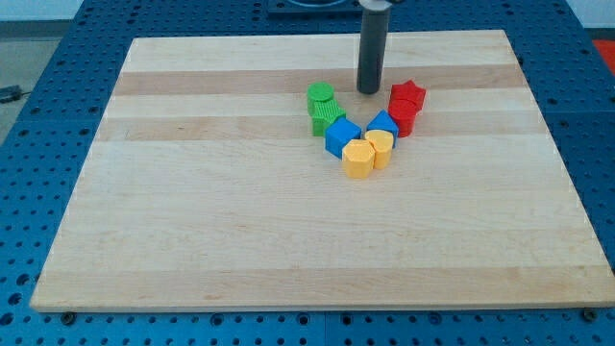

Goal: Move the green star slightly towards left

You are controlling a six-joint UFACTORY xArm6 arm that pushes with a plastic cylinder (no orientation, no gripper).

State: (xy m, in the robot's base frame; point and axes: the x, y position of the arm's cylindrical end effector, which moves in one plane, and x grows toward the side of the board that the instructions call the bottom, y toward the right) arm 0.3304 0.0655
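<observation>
My tip (369, 91) rests on the board just above a tight cluster of blocks, between the green pair on its left and the red pair on its right. It touches no block. The green star (329, 122) lies at the cluster's left, below and left of the tip. A rounder green block (321, 96) touches the star's upper edge. A blue cube (342, 136) presses against the star's lower right side.
A red star (407, 94) and another red block (402, 119) lie right of the tip. A second blue block (382, 125), a yellow heart (381, 147) and a yellow hexagon (358, 159) close the cluster's bottom. The wooden board (192, 192) lies on a blue perforated table.
</observation>
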